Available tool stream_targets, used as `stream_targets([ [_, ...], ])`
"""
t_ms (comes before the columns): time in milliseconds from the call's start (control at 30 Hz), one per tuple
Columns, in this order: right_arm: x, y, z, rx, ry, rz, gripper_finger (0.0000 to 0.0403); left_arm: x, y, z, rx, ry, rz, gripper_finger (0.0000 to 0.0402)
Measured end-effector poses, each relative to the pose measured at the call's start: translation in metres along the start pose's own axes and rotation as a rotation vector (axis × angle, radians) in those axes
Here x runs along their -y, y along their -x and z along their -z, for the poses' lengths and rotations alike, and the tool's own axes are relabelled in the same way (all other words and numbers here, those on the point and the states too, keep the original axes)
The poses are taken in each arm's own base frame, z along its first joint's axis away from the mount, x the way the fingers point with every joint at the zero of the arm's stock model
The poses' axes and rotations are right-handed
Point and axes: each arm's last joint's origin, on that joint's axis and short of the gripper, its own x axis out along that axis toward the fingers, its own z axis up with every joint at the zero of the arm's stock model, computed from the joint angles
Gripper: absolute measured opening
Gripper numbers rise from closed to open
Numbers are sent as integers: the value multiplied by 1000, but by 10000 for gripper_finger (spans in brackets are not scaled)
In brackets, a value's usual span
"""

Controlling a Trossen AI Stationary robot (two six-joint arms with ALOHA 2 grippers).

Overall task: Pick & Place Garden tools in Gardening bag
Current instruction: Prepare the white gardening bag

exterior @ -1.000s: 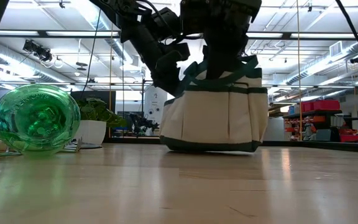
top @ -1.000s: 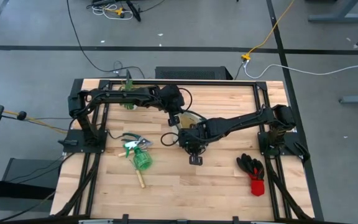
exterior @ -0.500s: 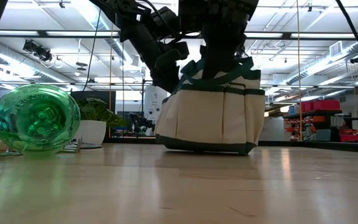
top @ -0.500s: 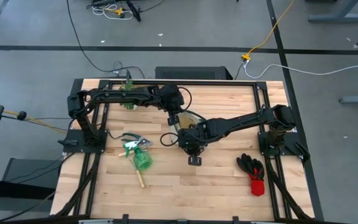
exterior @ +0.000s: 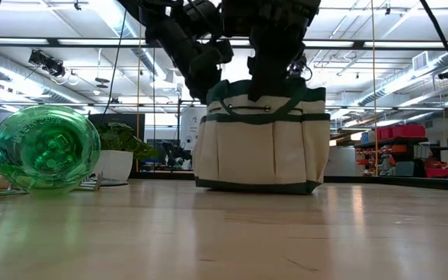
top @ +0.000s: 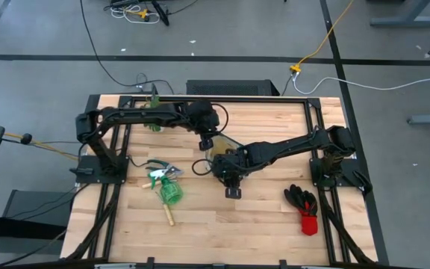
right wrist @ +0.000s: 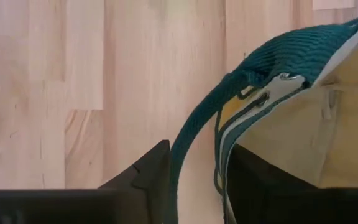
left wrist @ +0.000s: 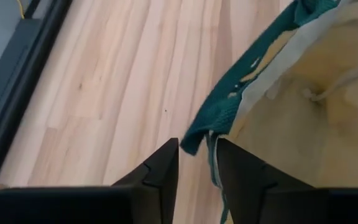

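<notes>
The cream gardening bag (exterior: 259, 148) with dark green trim stands upright on its base at the table's middle, and in the high view the bag (top: 219, 143) is mostly under both arms. My left gripper (left wrist: 197, 168) is open above the bag's rim, with a corner of green trim (left wrist: 196, 138) between its fingers. My right gripper (right wrist: 197, 177) is open, and the green loop handle (right wrist: 188, 140) runs between its fingers. The green-and-white pruning shears (top: 159, 172), the round green item (top: 170, 193), the wooden-handled rake (top: 168, 215) and the black-and-red gloves (top: 303, 200) all lie on the table. My left gripper has the trim corner hanging in the gap between its fingers, which slant down from the table's left; I cannot tell whether a finger touches it. My right gripper stands astride the loop handle, which passes close to one finger (right wrist: 157, 168); whether they touch I cannot tell.
A small potted plant (top: 154, 118) stands at the far left. The shears, green item and rake cluster left of the bag, and the gloves lie near the right front. A black frame rail (top: 222, 98) borders the table.
The bag, tilted before with its top drawn up toward the grippers, has settled flat on its base. Its rim now sits level and its handles hang slack. My left gripper has risen a little above the rim.
</notes>
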Motion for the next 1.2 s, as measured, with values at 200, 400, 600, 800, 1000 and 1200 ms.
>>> stream_targets([
  [200,0,0,0,6,0,14,160,2,8,-3,19,-5,1,130],
  [400,0,0,-1,12,6,14,167,2,14,-3,21,-5,1,131],
  [600,0,0,-2,23,24,13,167,2,20,-3,20,-5,1,131],
  [800,0,0,-2,26,28,16,167,3,25,-3,15,-5,0,131],
  [1000,2,0,-3,29,26,40,172,3,27,-2,3,-6,-2,131],
  [1200,3,0,-2,27,27,41,178,2,33,-1,-1,-14,-12,131],
])
